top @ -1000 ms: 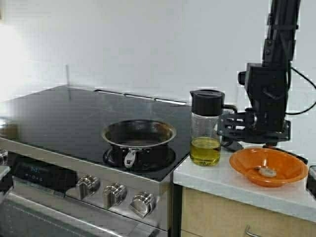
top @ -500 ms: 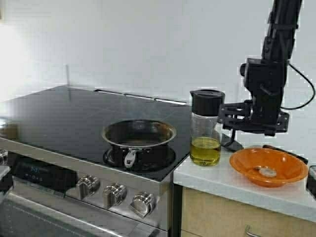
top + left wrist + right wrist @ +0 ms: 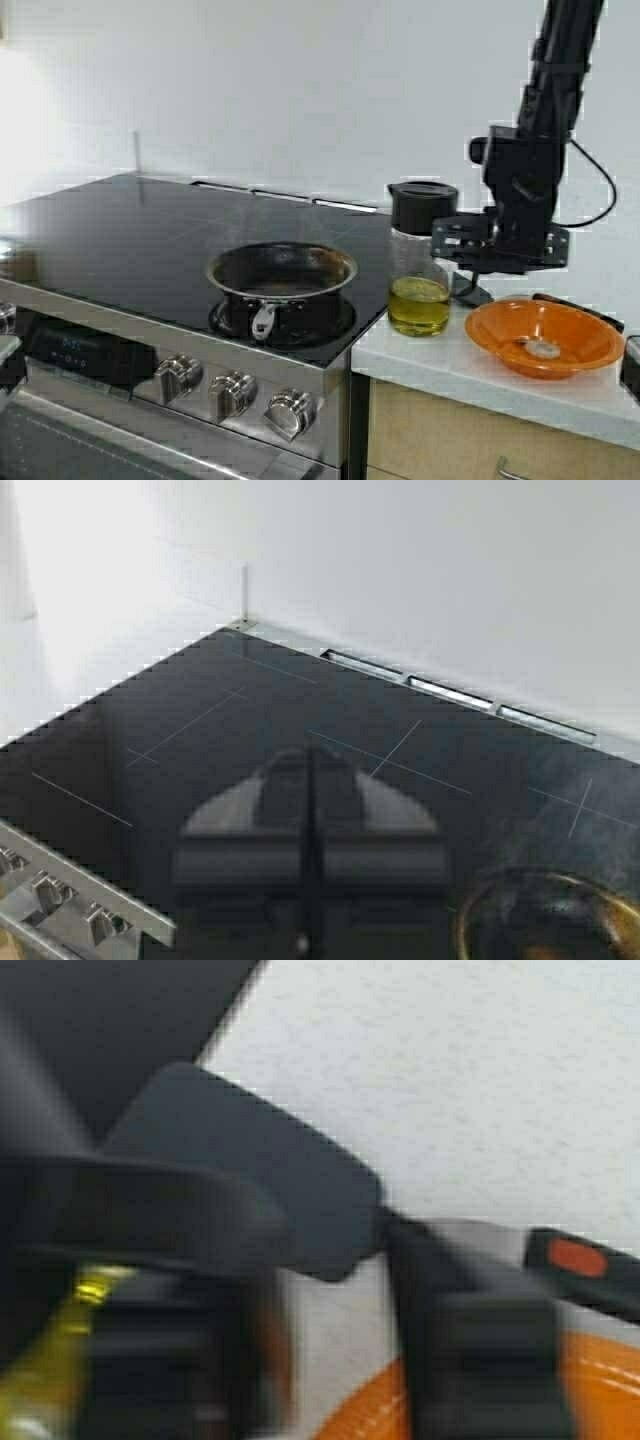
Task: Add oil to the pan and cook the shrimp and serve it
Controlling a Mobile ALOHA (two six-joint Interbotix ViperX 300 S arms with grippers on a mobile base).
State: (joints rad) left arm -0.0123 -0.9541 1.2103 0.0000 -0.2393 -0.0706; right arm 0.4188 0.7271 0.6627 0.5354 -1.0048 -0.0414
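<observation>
The pan (image 3: 282, 272) sits on the front burner of the black cooktop (image 3: 120, 230), dark inside and with nothing in it; its rim (image 3: 548, 920) also shows in the left wrist view. The oil (image 3: 418, 305) fills the bottom of a clear cruet with a black lid (image 3: 422, 205) on the counter's left end. My right gripper (image 3: 452, 246) hangs open right beside the cruet's lid (image 3: 130, 1210), fingers (image 3: 480, 1360) apart with counter and part of a spatula's blade showing between them. The shrimp (image 3: 543, 349) lies in an orange bowl (image 3: 580, 352). My left gripper (image 3: 308, 758) is shut, hovering over the cooktop.
A black spatula lies on the white counter (image 3: 450, 365) behind the bowl, blade (image 3: 250, 1170) near the cruet and handle (image 3: 575, 1257) with an orange dot. Stove knobs (image 3: 230, 392) line the front panel. The wall stands close behind.
My right gripper has risen and moved left, from beside the orange bowl up to the cruet's lid. Pan, bowl and shrimp have not moved.
</observation>
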